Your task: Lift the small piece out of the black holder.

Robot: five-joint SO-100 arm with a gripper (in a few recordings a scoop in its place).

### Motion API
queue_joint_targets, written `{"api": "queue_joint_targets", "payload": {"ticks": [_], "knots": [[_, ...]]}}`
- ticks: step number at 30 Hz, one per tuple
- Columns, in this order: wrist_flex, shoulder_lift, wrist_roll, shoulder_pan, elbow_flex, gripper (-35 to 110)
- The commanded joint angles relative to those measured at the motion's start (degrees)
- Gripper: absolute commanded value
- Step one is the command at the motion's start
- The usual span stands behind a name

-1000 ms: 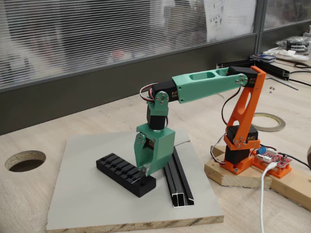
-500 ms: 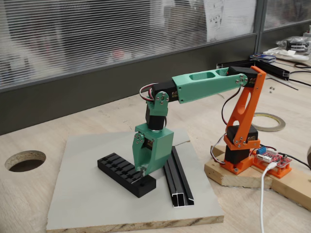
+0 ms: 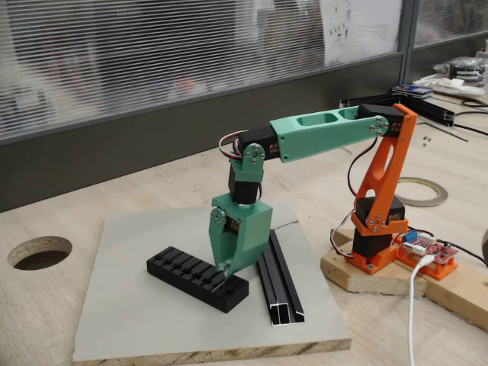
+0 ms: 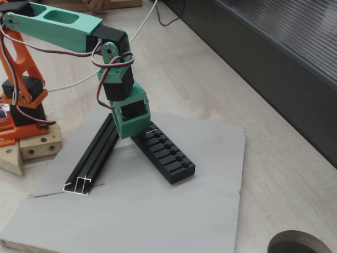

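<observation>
The green claw (image 3: 223, 271) is pressing its tips into the near end of the long slotted matte black holder (image 3: 187, 268); I cannot tell whether it is gripping. The small grey tab is hiding beneath it. Lifting now risks dragging the holder sideways toward the black channel rail (image 3: 279, 286).

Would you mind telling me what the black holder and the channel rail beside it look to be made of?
The black holder looks like matte plastic, possibly printed: dull, with no glints on its slotted top. The channel rail looks like black-coated metal, likely aluminium, since its cut end shows bright silver edges.
</observation>
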Motion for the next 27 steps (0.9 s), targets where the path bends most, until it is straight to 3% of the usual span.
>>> {"api": "queue_joint_targets", "payload": {"ticks": [1, 6, 27], "knots": [[0.26, 0.35, 1.41, 0.7, 0.18, 8], [-0.09, 0.88, 1.41, 4.83, 0.18, 5], [-0.09, 7.56, 1.41, 5.01, -0.7, 5]]}}
